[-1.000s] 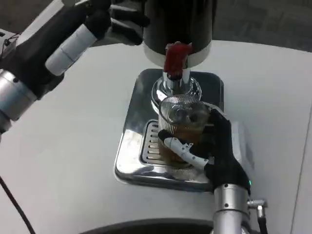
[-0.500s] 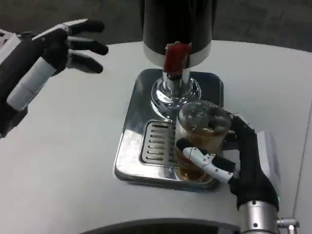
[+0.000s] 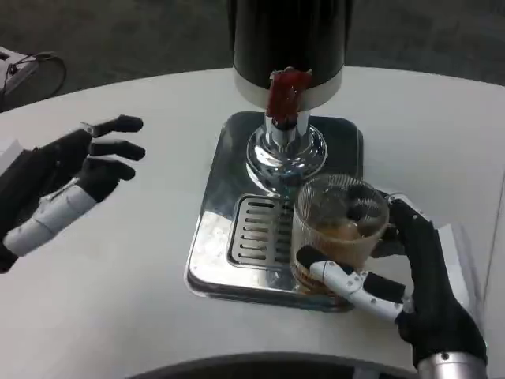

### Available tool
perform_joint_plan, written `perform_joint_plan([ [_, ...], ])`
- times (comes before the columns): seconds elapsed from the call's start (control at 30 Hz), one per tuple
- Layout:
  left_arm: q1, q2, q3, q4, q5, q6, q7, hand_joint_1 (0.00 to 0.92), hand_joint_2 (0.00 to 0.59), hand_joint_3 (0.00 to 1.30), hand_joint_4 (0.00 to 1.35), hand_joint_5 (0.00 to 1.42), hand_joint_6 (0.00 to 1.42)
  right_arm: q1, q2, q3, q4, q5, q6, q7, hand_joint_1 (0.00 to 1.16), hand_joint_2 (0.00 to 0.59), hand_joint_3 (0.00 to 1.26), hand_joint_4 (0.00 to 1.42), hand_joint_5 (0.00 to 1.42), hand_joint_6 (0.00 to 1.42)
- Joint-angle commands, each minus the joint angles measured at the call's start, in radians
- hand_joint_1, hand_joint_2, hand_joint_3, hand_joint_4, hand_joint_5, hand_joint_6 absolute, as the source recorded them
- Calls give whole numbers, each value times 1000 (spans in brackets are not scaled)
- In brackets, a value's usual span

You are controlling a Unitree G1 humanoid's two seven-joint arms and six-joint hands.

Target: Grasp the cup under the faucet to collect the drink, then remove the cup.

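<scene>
A ribbed clear glass cup with brown drink in its lower part is held in the air above the front right corner of the chrome drip tray. My right hand grips it from the right, fingers wrapped around its lower wall. The cup is off to the right of the chrome faucet, which has a red lever and hangs from the black dispenser. My left hand hovers over the table at the left, fingers spread, holding nothing.
The slotted grate of the tray lies bare beside the cup. White table surface spreads to the left and front. A dark curved edge shows at the bottom of the picture.
My right hand has drawn the cup from under the faucet toward the front right of the tray. My left hand has dropped from beside the dispenser to low at the left.
</scene>
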Motion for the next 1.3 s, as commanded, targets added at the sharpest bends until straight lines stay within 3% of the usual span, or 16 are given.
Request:
perform_joint_plan([
  [0.03, 45, 10, -28, -28, 81, -31, 48, 0, 49, 230, 264, 327, 295, 36, -11, 8, -71, -10, -27, 26, 849, 238, 639, 745, 875, 541],
  [0.37, 110, 5, -106, -131, 256, -50, 126, 0, 66, 172, 144, 199, 215, 103, -74, 11, -168, 12, -63, 121, 849, 238, 654, 745, 884, 548],
  [0.67, 227, 18, -95, -261, 335, -67, 152, 0, 75, 121, 50, 112, 168, 152, -128, -18, -238, 45, -108, 183, 861, 235, 655, 763, 907, 563],
  [1.03, 390, -41, -124, -481, 455, -33, 166, 0, 76, 48, 0, 19, 110, 234, -190, -93, -311, 106, -175, 254, 869, 232, 666, 763, 918, 564],
  [1.3, 442, -55, -116, -534, 481, -28, 167, 0, 77, 1, 0, 0, 72, 256, -200, -99, -343, 118, -207, 276, 871, 232, 677, 773, 930, 564],
])
